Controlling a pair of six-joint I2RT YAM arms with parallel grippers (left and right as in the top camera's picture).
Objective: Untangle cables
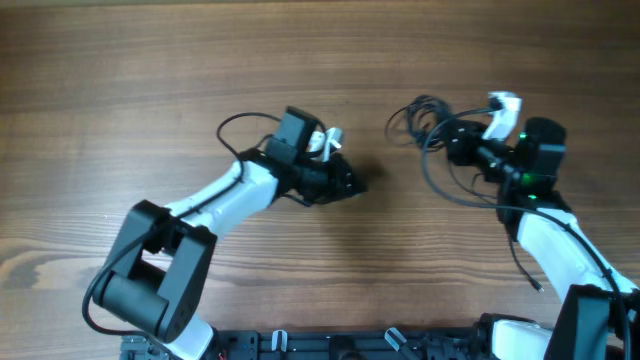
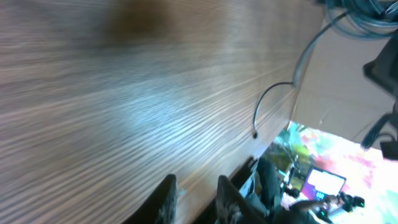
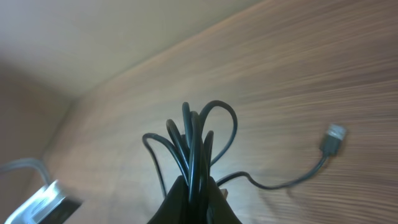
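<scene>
- Cable bundle is being held up at about 2 o'clock above the table, with several dark loops bunched together and fanning upward in the right wrist view.
- Right claw is clamping the bundle at its base, jaws together on the strands.
- One tail is running out toward 3 o'clock and ending in a flat metal-tipped plug hanging above the wood.
- Left claw is hanging near table centre, at about 9 o'clock of the bundle and well apart from it. Its fingers are standing slightly apart with nothing between them.
- My read is that the step in hand is anchoring the knot with the right arm; no strand is looking separated yet.
- The next move is likely calling for the left claw to go to 3 o'clock, take the free tail or the plug, and draw it away from the anchor.
- The cable is looking like thin, round, smooth rubbery jacket, so it is probably going to slip and spring back into loops.
- The table is matte wood grain, flat and low glare.
</scene>
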